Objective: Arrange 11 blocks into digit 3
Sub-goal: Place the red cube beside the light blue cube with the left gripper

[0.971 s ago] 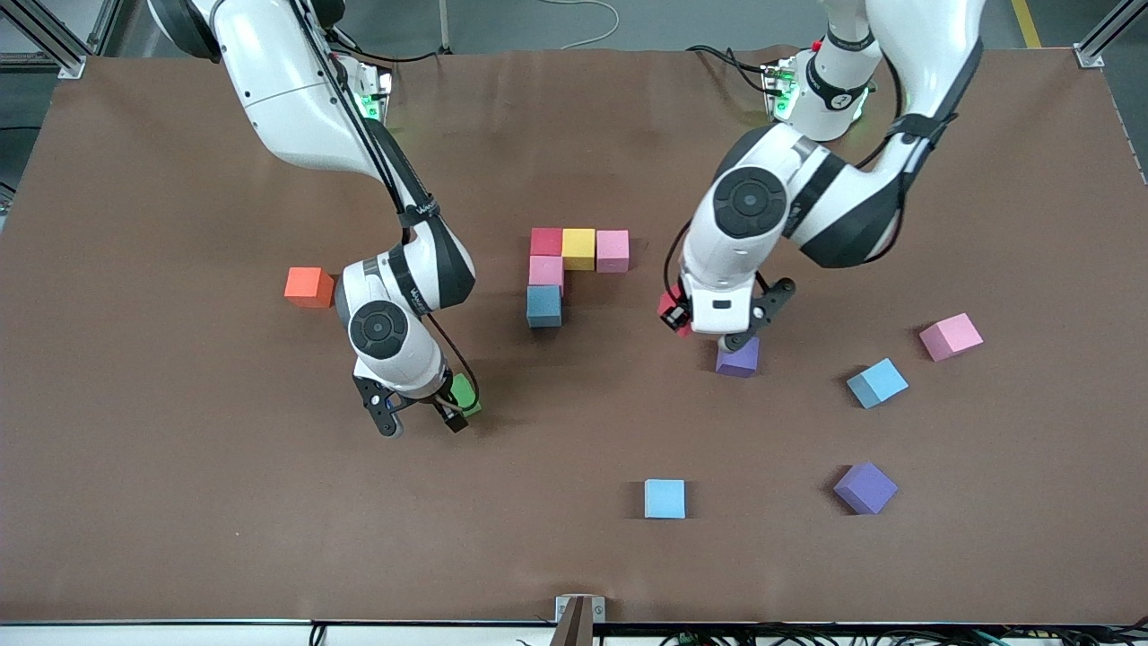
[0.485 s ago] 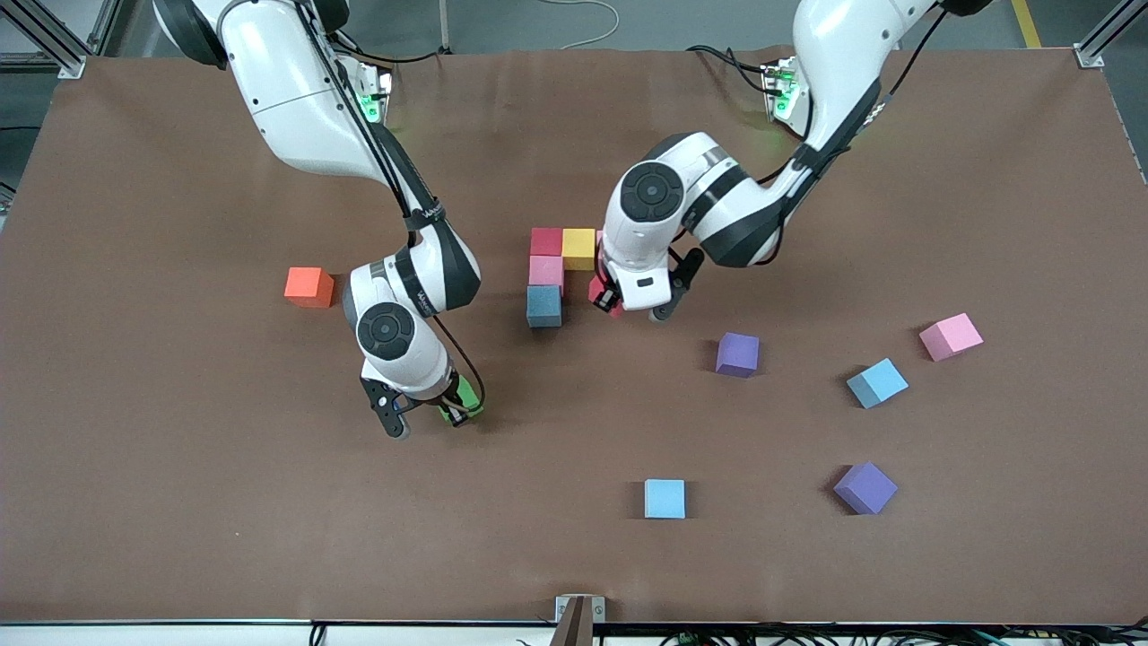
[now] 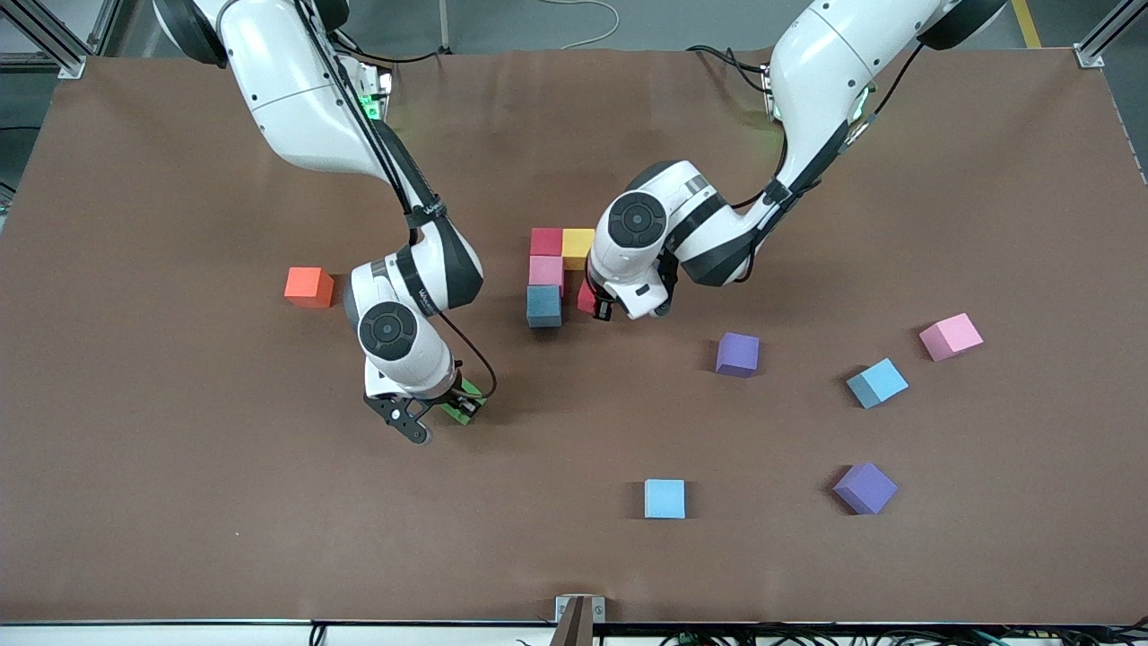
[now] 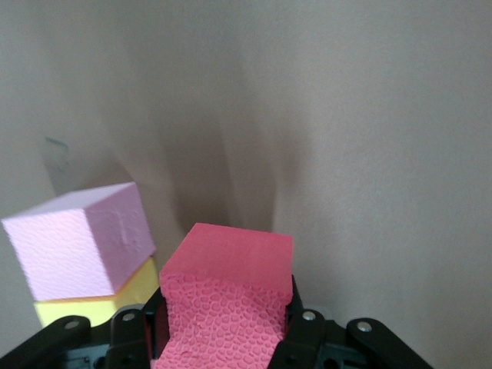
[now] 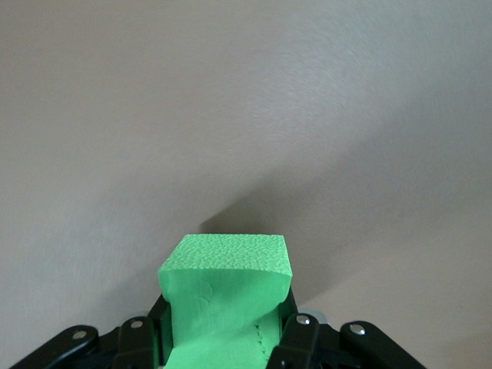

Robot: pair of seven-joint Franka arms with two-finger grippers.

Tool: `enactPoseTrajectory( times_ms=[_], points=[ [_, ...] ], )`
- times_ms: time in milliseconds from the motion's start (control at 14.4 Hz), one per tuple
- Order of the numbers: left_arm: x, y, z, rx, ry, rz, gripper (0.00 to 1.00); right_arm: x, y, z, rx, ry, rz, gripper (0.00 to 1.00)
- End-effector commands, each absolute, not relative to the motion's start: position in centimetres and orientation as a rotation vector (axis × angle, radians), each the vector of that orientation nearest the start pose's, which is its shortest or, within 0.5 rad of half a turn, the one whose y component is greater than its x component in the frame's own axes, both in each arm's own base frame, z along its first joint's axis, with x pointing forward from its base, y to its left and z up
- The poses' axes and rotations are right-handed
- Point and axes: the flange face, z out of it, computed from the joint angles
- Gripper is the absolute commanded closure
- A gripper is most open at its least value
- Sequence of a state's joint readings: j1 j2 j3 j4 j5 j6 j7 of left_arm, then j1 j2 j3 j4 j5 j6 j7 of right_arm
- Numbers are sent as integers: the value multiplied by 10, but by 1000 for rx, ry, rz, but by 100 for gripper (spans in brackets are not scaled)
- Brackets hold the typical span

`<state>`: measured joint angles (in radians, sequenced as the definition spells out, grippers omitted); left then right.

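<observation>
A group of blocks lies mid-table: red (image 3: 546, 240), yellow (image 3: 578, 242), pink (image 3: 545, 269) and dark blue (image 3: 543, 305). In the left wrist view another pink block (image 4: 77, 242) sits against the yellow one (image 4: 92, 307). My left gripper (image 3: 599, 303) is shut on a red block (image 4: 231, 292), low over the table beside the group's pink and dark blue blocks. My right gripper (image 3: 441, 414) is shut on a green block (image 5: 227, 284), whose sides are squeezed in, low at the table toward the right arm's end.
Loose blocks lie around: orange (image 3: 308, 287) toward the right arm's end, and purple (image 3: 737, 353), pink (image 3: 951, 336), blue (image 3: 877, 382), a second purple (image 3: 865, 487) and light blue (image 3: 665, 498) toward the left arm's end and the front camera.
My left arm carried the red block from above the loose purple block over to the group. My right gripper closed on the green block and turned a little.
</observation>
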<state>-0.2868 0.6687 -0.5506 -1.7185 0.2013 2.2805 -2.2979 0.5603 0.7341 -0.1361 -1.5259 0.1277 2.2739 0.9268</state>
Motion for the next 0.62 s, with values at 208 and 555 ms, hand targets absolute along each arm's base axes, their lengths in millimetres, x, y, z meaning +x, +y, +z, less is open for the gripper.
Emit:
enactPoseTrajectory(
  times_ms=[208,555],
  points=[
    [473,-488,222,-2197,-2323,215,68,635,304,270,-3105,316,37,98],
    [469,-493,216,-2030,-2473,184,67,634,307,275,-3109,208,26,98]
  ],
)
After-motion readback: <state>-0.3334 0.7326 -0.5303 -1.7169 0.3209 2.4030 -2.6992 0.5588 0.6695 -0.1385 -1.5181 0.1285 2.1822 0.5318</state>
